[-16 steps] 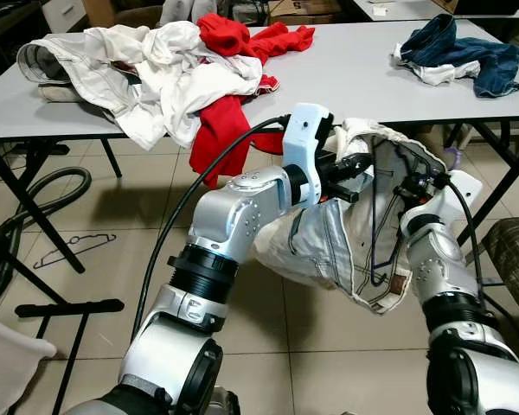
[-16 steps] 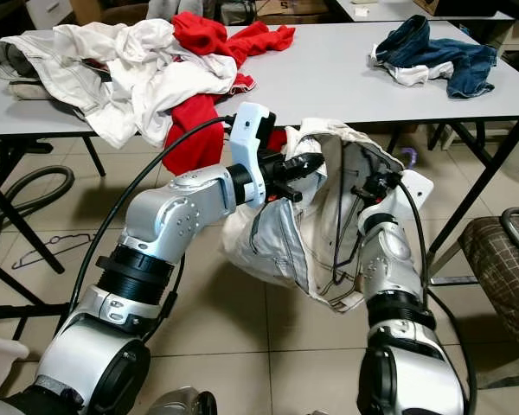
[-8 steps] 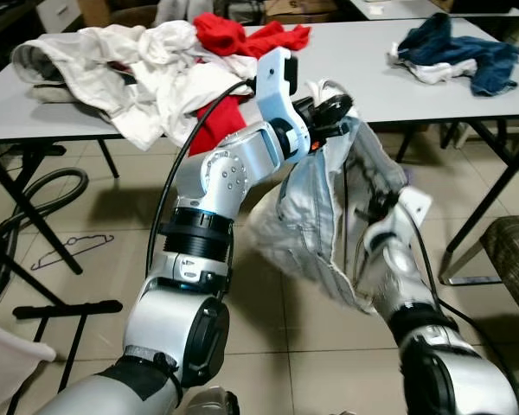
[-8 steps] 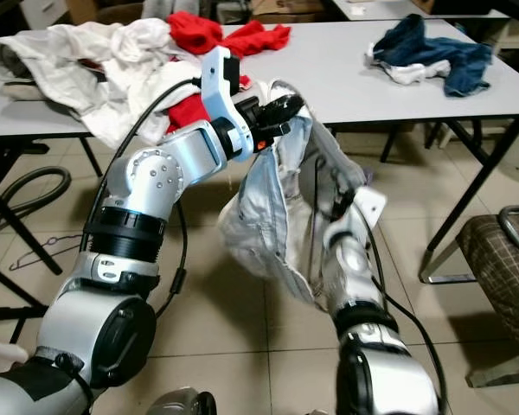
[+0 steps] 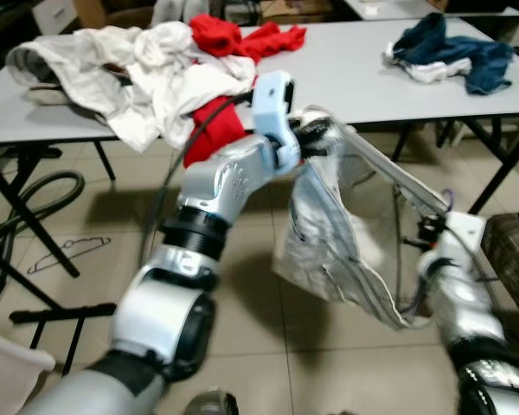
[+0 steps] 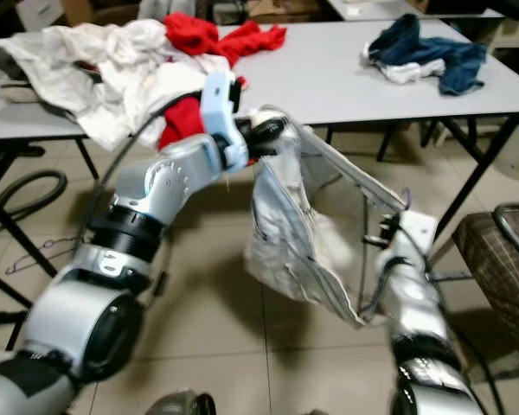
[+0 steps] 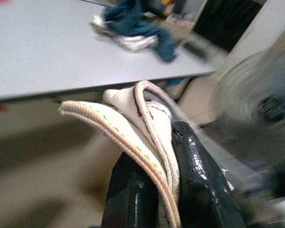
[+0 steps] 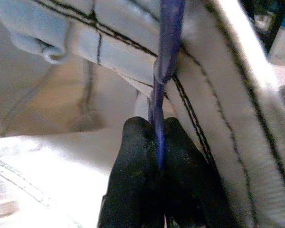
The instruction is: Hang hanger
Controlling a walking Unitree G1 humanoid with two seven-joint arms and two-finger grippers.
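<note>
A pair of white trousers (image 5: 329, 233) with dark stitching hangs in the air in front of the table. My left gripper (image 5: 307, 134) is shut on one end of the waistband (image 7: 147, 118), which sits pinched between the black fingers (image 7: 199, 180). Lower and to the right, my right gripper (image 5: 428, 229) is shut on a thin purple hanger (image 8: 167, 38) that runs inside the trousers. The hanger's wire (image 6: 366, 259) shows as a dark line against the cloth. The waistband is stretched taut between the two grippers.
Behind stands a grey table (image 5: 346, 69) holding a heap of white and red clothes (image 5: 156, 69) and blue jeans (image 5: 454, 56). A spare hanger (image 5: 69, 253) and a hose (image 5: 35, 207) lie on the tiled floor at left. A checked chair (image 5: 515, 251) stands at right.
My right gripper has moved right and away from the left one, pulling the waistband out straight. My left gripper has kept its hold near the table edge. The trousers now hang more open.
</note>
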